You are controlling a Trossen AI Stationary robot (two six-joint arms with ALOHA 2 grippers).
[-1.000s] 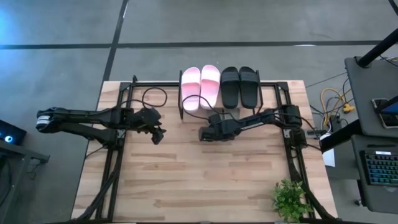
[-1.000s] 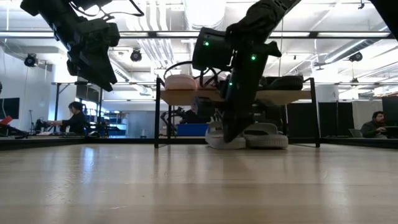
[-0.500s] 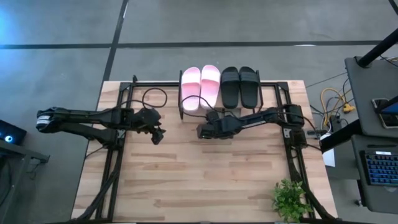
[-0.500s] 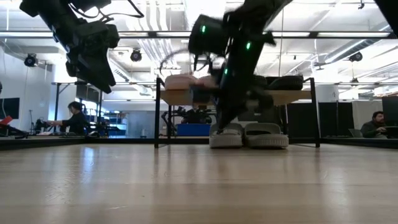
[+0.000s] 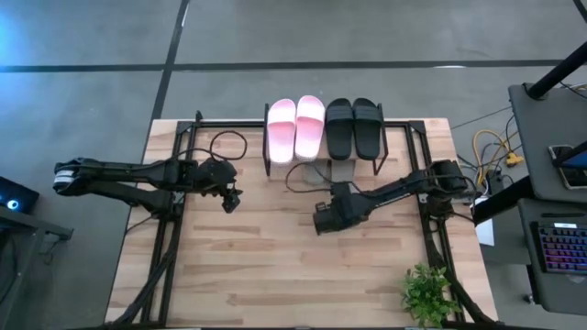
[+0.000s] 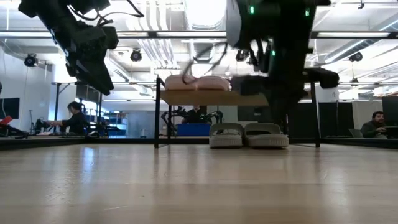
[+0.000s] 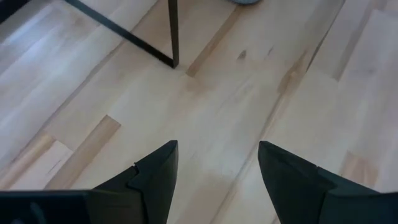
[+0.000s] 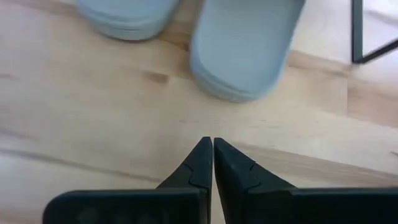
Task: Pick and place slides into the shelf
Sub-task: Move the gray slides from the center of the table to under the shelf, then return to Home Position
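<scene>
The shelf (image 6: 211, 97) stands at the table's far middle. A pale pink pair (image 5: 295, 128) and a black pair (image 5: 354, 126) lie on its top board. The grey-green pair (image 6: 247, 135) lies flat on the table under the shelf, side by side, and its near ends show in the right wrist view (image 8: 245, 50). My right gripper (image 5: 318, 222) is shut and empty above the table, nearer than the shelf, with its fingertips together in the right wrist view (image 8: 212, 146). My left gripper (image 5: 232, 202) is open and empty, left of the shelf.
A small potted plant (image 5: 426, 293) stands at the table's near right corner. Black cables (image 5: 227, 142) loop by the shelf's left side. One black shelf leg (image 7: 173, 31) shows ahead of my left gripper. Bare wooden tabletop (image 5: 275, 266) lies nearer than both grippers.
My right gripper has drawn back from under the shelf's front toward the table's near edge and a little to the right. The left grey-green slide, tilted beside that gripper a second ago, now lies flat next to its mate under the shelf.
</scene>
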